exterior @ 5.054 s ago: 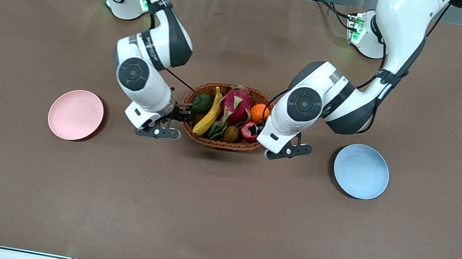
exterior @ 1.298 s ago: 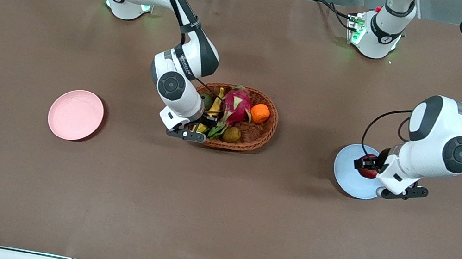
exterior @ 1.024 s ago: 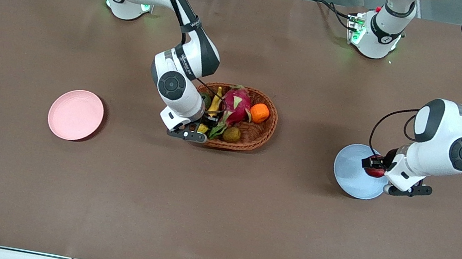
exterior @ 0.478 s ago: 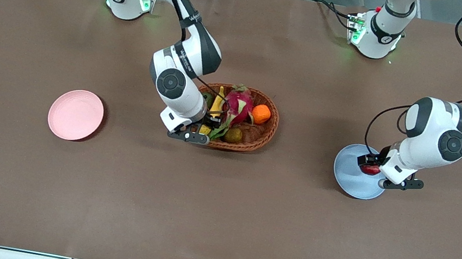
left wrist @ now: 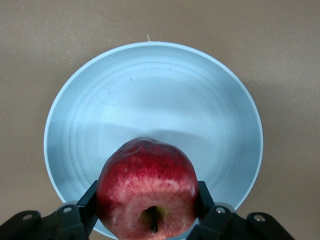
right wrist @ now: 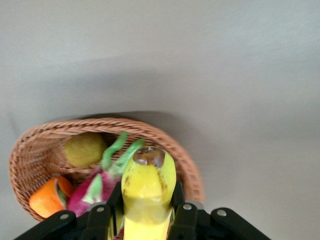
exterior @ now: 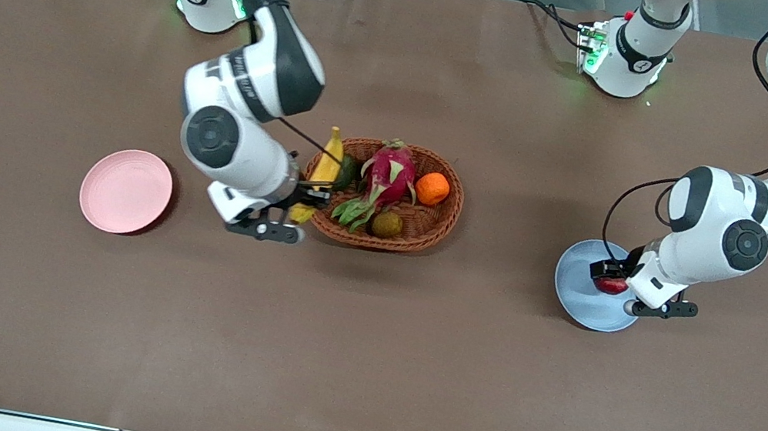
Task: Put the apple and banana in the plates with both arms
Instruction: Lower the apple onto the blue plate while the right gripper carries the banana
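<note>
Red apple point(left wrist: 146, 186): we see the left gripper point(exterior: 604, 277) clenching it over the blue plate point(left wrist: 150, 95).
Banana point(right wrist: 148, 192): right gripper point(exterior: 305, 196) grasps it above the basket point(exterior: 443, 214) rim, frame centre.

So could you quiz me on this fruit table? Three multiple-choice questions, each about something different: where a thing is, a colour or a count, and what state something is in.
1. What is the apple over?
A. the pink plate
B. the blue plate
C. the basket

2. How many fruits lie inside the basket, not counting the banana?
A. four
B. two
C. six

3. What is the right gripper doing?
A. hanging open over bare table
B. shut on the banana at the basket's rim
C. shut on the orange

Answers:
1 B: the left wrist view shows the apple in the left gripper, blue plate beneath it.
2 A: a dragon fruit, an orange, a brownish round fruit and a dark green fruit show in the front view.
3 B: the right wrist view shows its fingers clamped on the banana; the pink plate has nothing on it.
</note>
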{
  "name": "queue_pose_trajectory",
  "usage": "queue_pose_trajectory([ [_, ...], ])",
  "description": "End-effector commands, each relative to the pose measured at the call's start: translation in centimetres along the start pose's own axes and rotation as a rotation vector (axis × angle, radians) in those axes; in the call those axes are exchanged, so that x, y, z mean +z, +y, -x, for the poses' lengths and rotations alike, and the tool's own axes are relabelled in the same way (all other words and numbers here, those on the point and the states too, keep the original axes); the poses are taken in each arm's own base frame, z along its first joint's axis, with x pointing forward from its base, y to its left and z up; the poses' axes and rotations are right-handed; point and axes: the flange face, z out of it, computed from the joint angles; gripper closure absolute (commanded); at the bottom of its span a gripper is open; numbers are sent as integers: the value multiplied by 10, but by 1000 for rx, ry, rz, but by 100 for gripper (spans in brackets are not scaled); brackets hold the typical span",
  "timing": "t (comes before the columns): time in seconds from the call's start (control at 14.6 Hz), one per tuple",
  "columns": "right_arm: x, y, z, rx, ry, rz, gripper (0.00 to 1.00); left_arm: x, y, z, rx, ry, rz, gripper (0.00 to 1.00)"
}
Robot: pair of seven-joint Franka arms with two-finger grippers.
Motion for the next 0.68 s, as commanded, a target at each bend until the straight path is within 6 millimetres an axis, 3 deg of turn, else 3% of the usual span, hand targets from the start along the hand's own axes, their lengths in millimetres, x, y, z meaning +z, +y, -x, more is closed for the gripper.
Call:
queue_pose_trajectory([
  [0.0,-26,87,-30,-70,-31,-20,87,-1,3,-2,15,12,4,0],
  [0.14,-38,164,-54,-139,-11,29,87,-9,8,-3,25,23,2,0],
  [0.27,-46,225,-66,-177,-2,122,90,-33,17,-4,37,58,3,0],
  [0.41,-49,268,-73,-191,-5,169,92,-67,20,-12,34,89,-3,0],
  [0.61,-26,318,-78,-215,-61,216,92,-126,26,-25,19,74,-21,0],
])
